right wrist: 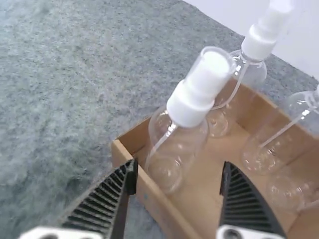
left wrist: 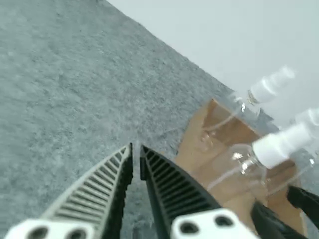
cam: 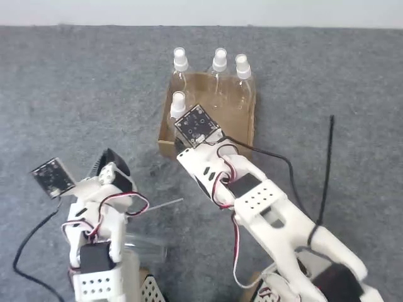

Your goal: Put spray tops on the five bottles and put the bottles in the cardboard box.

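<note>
The cardboard box (cam: pixel 247 129) stands on the grey carpet with several clear bottles upright in it, each with a white spray top. Three stand along the far side (cam: pixel 219 61); one stands at the near left corner (cam: pixel 178 104). My right gripper (right wrist: pixel 179 174) is open at that corner of the box (right wrist: pixel 137 164), its fingers on either side of the near bottle (right wrist: pixel 187 124), not touching it. My left gripper (left wrist: pixel 135 152) is shut on nothing, low over the carpet left of the box (left wrist: pixel 219 124). Another clear bottle (cam: pixel 146 246) lies on its side beside the left arm's base.
A thin clear tube (cam: pixel 165 203) lies on the carpet between the two arms. A black cable (cam: pixel 326 170) runs along the right arm's right side. Open carpet stretches left of the box and at the far right.
</note>
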Controlling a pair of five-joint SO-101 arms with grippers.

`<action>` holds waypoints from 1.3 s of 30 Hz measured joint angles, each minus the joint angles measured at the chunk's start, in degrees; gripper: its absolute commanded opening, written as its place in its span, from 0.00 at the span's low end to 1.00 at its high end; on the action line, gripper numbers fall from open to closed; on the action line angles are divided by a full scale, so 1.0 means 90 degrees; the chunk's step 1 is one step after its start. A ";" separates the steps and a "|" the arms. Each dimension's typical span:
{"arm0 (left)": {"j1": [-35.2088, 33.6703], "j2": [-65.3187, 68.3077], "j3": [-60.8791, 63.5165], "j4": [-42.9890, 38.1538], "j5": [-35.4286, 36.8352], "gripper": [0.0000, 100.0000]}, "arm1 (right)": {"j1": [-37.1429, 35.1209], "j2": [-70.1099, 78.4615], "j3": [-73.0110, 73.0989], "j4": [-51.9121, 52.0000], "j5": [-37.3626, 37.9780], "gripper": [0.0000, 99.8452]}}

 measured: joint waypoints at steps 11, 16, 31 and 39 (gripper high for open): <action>-0.0889 0.0000 0.0000 -0.0156 0.0000 0.02 | -0.0020 -0.1475 0.0010 0.1553 0.0000 0.21; -0.1475 0.0000 -0.0010 -0.0156 0.0000 0.02 | -0.0352 -0.1954 0.0010 0.2061 0.0000 0.21; -0.2559 0.0000 -0.0205 -0.0449 0.0000 0.02 | -0.1963 -0.2354 0.0010 0.3096 0.0000 0.21; -0.2579 0.0000 -0.0205 -0.0459 0.0000 0.02 | -0.3067 -0.2354 0.0010 0.3448 0.0000 0.21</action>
